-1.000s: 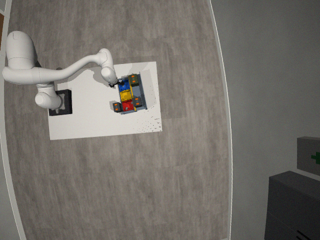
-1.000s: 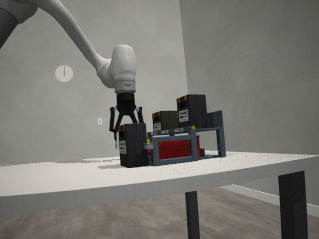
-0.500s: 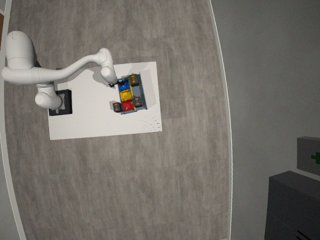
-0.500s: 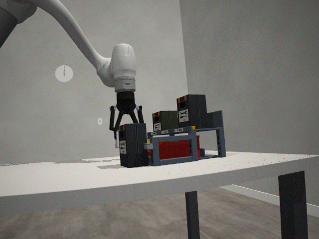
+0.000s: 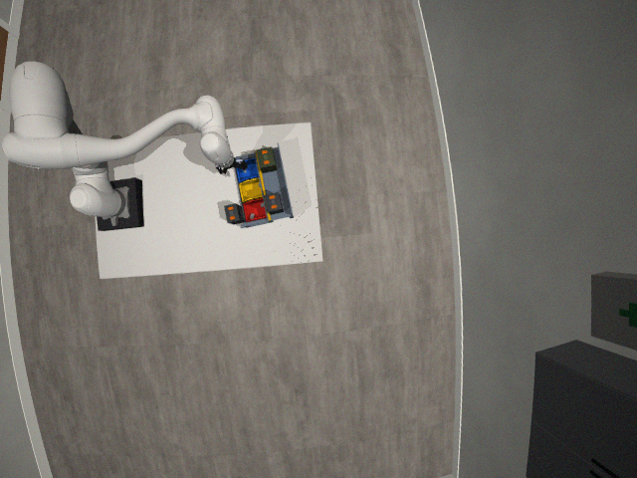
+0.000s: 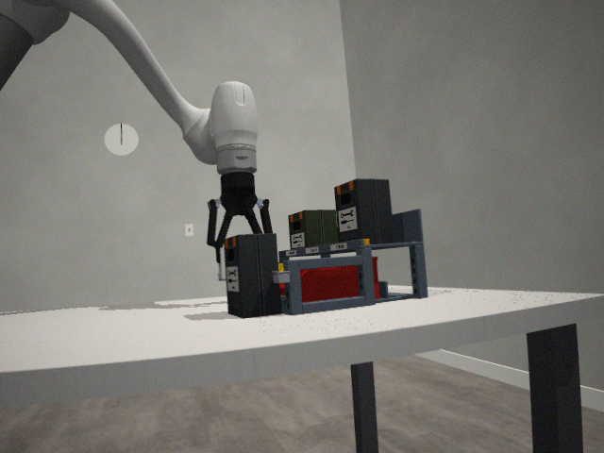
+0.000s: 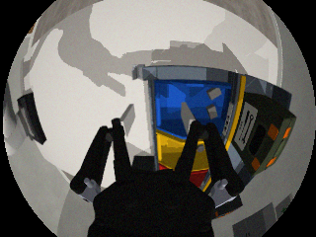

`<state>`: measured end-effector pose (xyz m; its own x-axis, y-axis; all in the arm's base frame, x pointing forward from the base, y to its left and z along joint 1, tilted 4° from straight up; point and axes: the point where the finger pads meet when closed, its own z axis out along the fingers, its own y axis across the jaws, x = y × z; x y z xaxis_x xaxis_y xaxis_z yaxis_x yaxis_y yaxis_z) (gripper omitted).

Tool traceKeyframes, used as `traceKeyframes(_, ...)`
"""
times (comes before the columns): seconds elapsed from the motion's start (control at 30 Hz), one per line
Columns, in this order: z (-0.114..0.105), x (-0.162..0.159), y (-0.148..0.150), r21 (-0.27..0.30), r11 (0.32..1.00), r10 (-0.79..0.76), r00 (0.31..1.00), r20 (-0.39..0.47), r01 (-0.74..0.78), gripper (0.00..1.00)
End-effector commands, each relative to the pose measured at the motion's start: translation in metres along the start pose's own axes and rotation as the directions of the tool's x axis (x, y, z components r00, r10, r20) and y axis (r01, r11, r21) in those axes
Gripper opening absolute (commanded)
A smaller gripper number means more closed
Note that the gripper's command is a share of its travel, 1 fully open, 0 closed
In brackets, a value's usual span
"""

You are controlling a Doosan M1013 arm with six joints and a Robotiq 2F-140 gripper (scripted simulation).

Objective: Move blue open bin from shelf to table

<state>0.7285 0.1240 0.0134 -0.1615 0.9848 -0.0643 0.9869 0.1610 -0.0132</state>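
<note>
At the shelf's (image 5: 284,177) end, the end effector (image 7: 160,133), jaws apart and empty, straddles what looks like the front wall of the shelved blue open bin (image 7: 188,102); next, close and lift.

The blue bin (image 7: 188,109) is perhaps hidden behind boxes in the exterior view.

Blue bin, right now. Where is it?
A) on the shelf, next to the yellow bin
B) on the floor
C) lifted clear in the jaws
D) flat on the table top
A: the blue bin sits in the shelf beside the yellow bin, with the open gripper at its front edge, holding nothing.
</note>
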Motion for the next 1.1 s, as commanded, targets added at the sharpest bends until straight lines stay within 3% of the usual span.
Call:
traceKeyframes(0.0,0.0,0.0,0.0,0.0,1.0,0.0,1.0,0.0,0.0,0.57)
traceKeyframes(0.73,-0.001,0.0,0.0,0.0,1.0,0.0,1.0,0.0,0.0,0.57)
traceKeyframes(1.07,0.009,0.0,0.0,0.0,1.0,0.0,1.0,0.0,0.0,0.57)
